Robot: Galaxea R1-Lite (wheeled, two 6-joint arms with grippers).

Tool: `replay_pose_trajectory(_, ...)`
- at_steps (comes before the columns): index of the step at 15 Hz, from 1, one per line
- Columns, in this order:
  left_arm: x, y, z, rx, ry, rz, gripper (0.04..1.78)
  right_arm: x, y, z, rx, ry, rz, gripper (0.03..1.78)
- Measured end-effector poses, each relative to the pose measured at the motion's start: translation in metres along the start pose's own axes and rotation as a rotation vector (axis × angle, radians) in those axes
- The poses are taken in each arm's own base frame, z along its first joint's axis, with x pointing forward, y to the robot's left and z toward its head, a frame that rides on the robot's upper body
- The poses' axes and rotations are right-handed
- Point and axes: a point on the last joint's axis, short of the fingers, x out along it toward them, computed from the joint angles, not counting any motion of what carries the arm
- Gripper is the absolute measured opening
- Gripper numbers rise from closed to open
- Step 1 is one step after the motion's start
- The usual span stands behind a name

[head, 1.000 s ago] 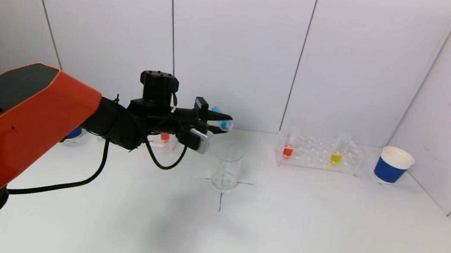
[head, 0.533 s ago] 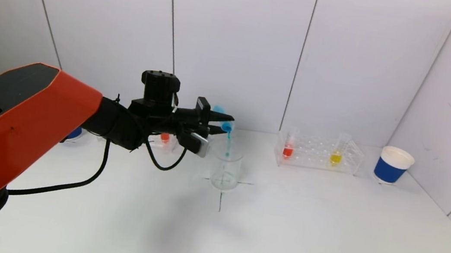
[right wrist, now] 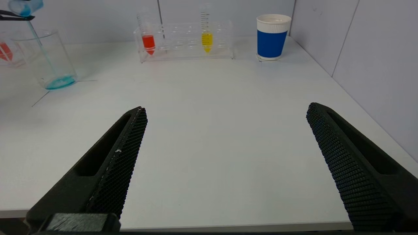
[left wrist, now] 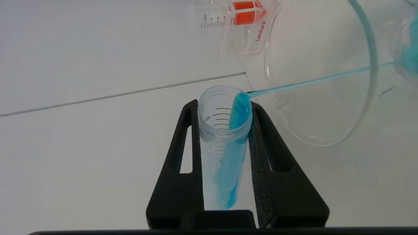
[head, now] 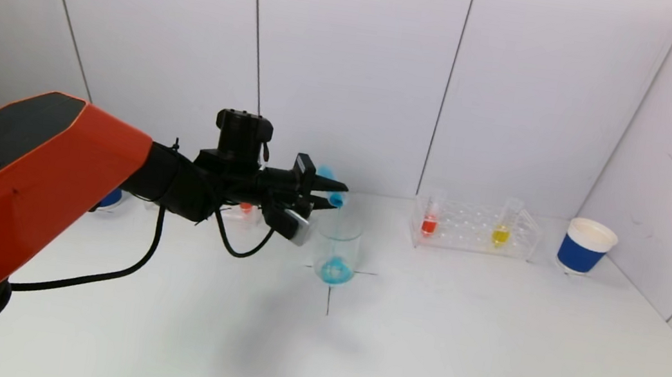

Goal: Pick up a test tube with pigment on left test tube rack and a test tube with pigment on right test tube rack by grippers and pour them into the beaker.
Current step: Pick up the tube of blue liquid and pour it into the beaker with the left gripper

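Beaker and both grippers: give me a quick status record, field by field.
left gripper: shut on the blue test tube, tipped above the beaker
pour: thin blue stream running from the tube's mouth into the beaker
beaker contents: shallow blue pool at the bottom
blue test tube: some pigment left inside
right gripper: open, empty, low over the table's near side
right rack: red tube and yellow tube standing in it
blue cup: right of the rack

Red "Labshark" is printed on the left rack; its red-pigment tube's graduation numbers look illegible.
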Motion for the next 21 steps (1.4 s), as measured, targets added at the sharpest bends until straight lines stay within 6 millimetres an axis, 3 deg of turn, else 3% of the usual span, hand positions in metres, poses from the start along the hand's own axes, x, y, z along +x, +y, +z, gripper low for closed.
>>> replay_pose_trajectory(21, -0.002, 0.016, -0.004, 0.2, 0.024, -0.039, 0.44, 0.0, 0.0, 0.0, 0.0, 0.0, 0.001, 1.77)
